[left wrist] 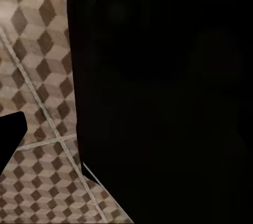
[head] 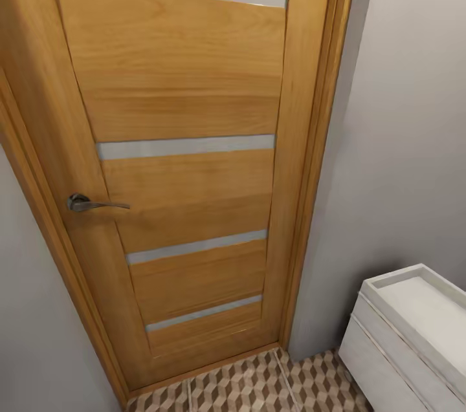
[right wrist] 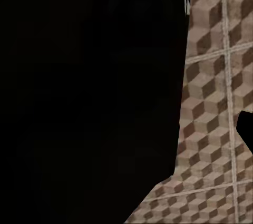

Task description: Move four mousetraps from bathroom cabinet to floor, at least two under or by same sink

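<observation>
The mousetraps are out of view. The bathroom floor (head: 252,386), tiled in a brown and beige cube pattern, runs along the foot of a door. A corner of the white cabinet juts in at the lower right, its tray top empty. In the left wrist view a dark fingertip (left wrist: 9,134) hangs over the floor (left wrist: 37,76) beside a large black part of the robot's body (left wrist: 158,103). The right wrist view has a dark fingertip (right wrist: 246,129) above the floor (right wrist: 211,103), next to the same kind of black bulk (right wrist: 89,97).
A closed orange-brown wooden door (head: 181,160) with pale glass strips and a metal lever handle (head: 90,204) stands straight ahead. Grey walls (head: 401,127) flank it on both sides. The cabinet stands close to the right wall.
</observation>
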